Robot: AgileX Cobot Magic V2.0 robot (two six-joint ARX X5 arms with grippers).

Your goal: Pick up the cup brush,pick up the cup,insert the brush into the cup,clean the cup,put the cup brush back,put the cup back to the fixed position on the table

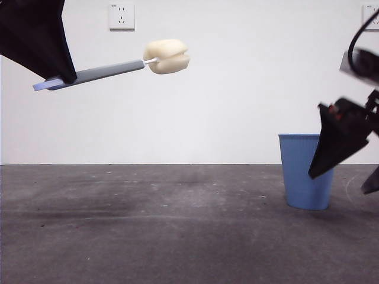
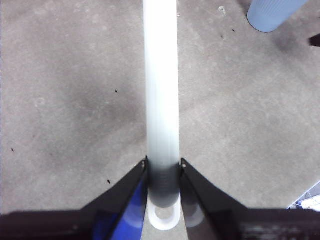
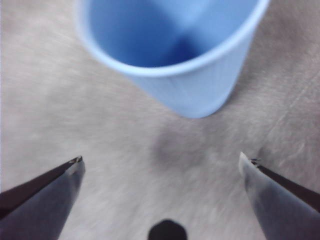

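Front view: left gripper at upper left of the frame, dark and large, clamped on the near end of the cup brush; flat grey handle angled slightly upward to the right, pale looped end jutting out lower left of the jaws, thin white neck leading to the cream-yellow lobed sponge head near the upper centre, high above the table; cup upright on the table at right of centre, blue and tapered, rim uppermost; right gripper entering from the right edge, one black jaw overlapping the cup's right side in the picture, second jaw tip at the lower right edge; contact with the cup not determinable here; white socket plate on the wall at top, left of centre.

Left wrist view: left gripper with jaws narrow, pressed against either side of the brush; handle running straight up the middle of the frame, blurred; white loop behind the jaws at bottom centre; cup at upper right corner, well apart from the brush.

Right wrist view: right gripper spread wide, jaw tips at lower left and lower right, holding nothing; cup in the upper half of the frame, open mouth visible, interior bare, standing clear of both tips; picture blurred.
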